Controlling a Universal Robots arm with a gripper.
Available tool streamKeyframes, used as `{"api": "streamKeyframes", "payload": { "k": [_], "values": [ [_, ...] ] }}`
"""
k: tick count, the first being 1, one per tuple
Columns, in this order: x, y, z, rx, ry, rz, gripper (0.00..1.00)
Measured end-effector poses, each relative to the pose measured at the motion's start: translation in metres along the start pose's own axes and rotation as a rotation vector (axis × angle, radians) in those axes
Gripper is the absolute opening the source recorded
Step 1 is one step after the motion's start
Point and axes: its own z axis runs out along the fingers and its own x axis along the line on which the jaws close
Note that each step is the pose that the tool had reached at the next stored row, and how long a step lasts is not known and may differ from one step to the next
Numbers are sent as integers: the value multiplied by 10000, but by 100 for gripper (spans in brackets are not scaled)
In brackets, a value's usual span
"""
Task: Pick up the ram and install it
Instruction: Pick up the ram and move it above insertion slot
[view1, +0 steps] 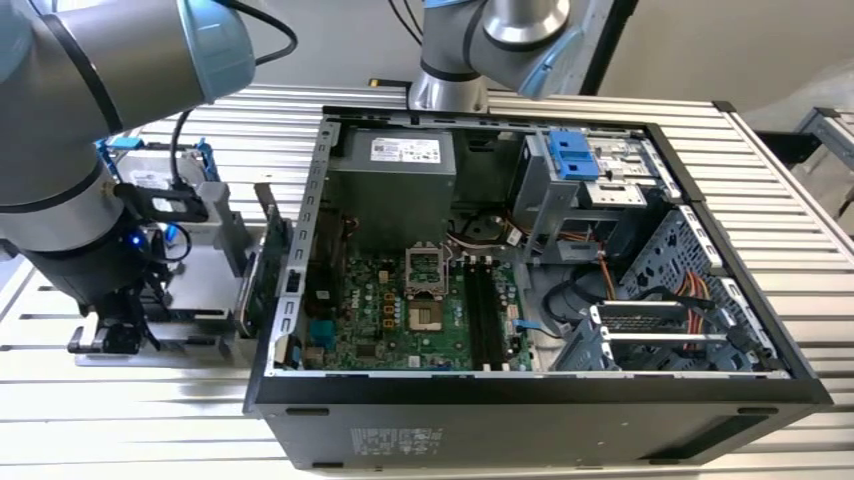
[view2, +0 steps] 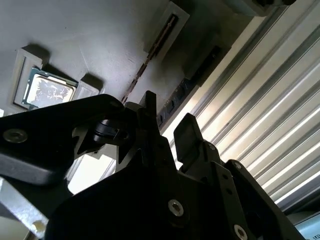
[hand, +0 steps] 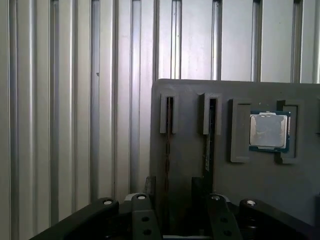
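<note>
Hand (hand: 175, 187), splayed, over edge-on ram (hand: 168, 145) — holder (hand: 200, 87) edge just beside.

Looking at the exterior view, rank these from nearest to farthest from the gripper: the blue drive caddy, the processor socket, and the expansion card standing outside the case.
1. Expansion card: upright just outside the case, on the side where the gripper is.
2. Processor socket: middle of the motherboard.
3. Blue drive caddy: far corner of the case, toward the exterior view's right.
</note>
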Motion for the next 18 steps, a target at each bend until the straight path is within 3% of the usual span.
{"api": "streamKeyframes", "payload": {
  "k": [18],
  "values": [
    [13,-13,131,2,-5,85,100]
  ]
}}
